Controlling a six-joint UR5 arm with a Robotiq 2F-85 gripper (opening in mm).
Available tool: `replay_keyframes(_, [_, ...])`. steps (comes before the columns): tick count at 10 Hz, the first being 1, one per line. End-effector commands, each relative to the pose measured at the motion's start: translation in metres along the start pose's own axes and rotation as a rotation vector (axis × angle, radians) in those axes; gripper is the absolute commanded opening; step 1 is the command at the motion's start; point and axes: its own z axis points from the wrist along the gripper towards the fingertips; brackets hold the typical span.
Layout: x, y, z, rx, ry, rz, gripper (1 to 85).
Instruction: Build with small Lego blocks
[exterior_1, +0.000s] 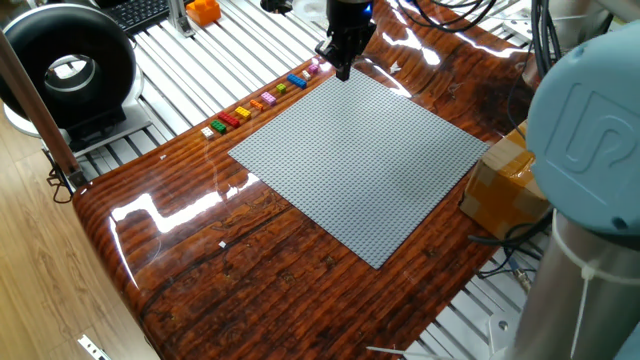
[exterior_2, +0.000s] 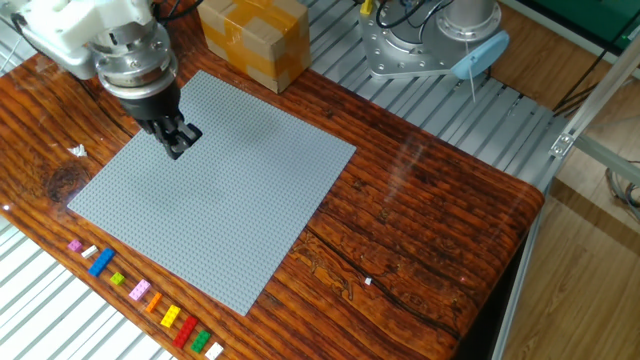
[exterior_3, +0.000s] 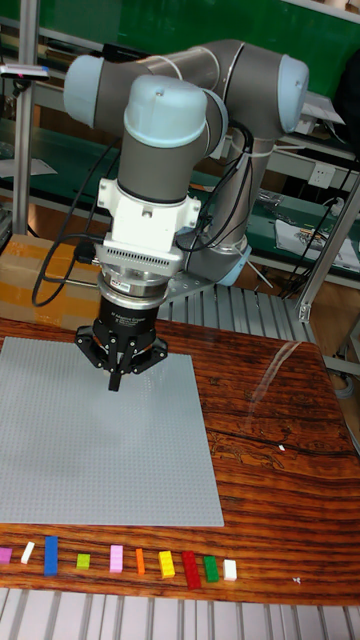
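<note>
Grey and studded, the big baseplate lies flat on the glossy wood-grain tabletop; nothing is built on it that I can see. The gripper hangs point-down above the plate, near the corner farthest from the loose bricks' side in the tall fixed view; its three fingers look pressed together at the tip, with nothing visible between them, though the tip is small and dark in every view.

The small Lego blocks sit in a single row on the bare wood just beside one edge of the baseplate, apart from it; pink, white, blue, green, pink, orange, yellow, red, green and white, reading along the row in the tall fixed view. In one fixed view the same row runs along the tabletop's rim, with the gripper above the plate's corner close to the row's blue end.

A taped cardboard box stands past the plate's far corner; a black ring-shaped device sits off the tabletop on the slatted metal frame.
</note>
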Motion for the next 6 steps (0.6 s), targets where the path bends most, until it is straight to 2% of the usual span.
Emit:
replay_keyframes(1, [-0.003, 0.010, 0.000, -0.042, -0.006, 0.073, 1.0])
replay_keyframes(3, [-0.003, 0.012, 0.000, -0.050, -0.006, 0.067, 1.0])
replay_keyframes(6, [-0.015, 0.003, 0.002, -0.036, -0.032, -0.011, 1.0])
